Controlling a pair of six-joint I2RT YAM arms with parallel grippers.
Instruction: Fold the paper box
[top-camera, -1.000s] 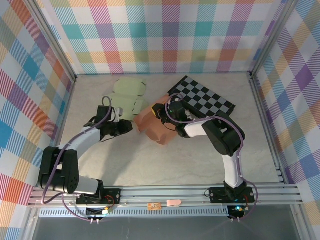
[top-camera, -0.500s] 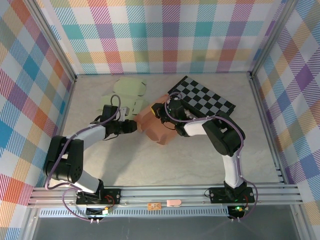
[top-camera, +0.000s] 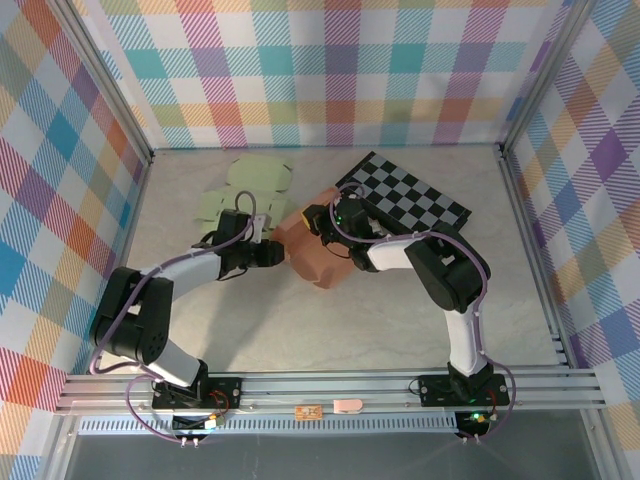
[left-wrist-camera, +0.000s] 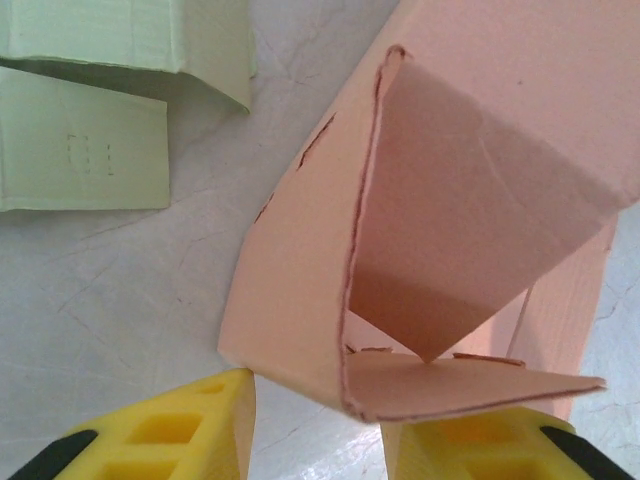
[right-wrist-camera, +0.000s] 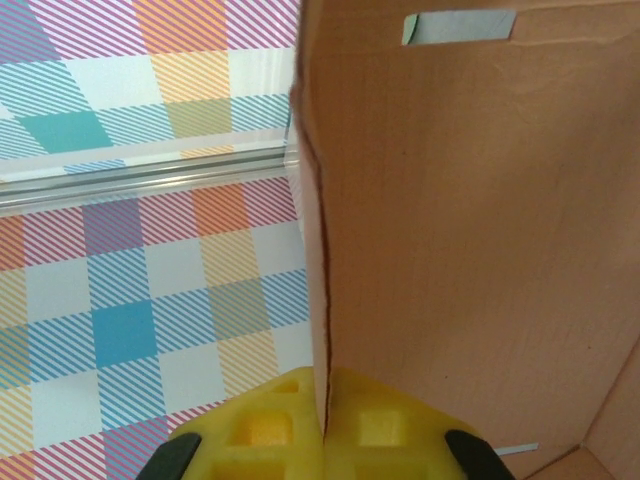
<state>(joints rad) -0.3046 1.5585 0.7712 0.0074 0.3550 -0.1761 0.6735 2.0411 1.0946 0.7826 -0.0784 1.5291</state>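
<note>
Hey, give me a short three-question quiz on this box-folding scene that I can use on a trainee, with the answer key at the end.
1. True or false: the right gripper is shut on a panel of the pink paper box.
2. Seen from the top camera, what lies flat to the left of the pink paper box? A) a green cardboard blank B) a checkered board C) a roll of tape
3. Fill in: the left gripper has its jaws ____, with one finger on each side of the box's folded corner.

Key: 1 true; 2 A; 3 open.
</note>
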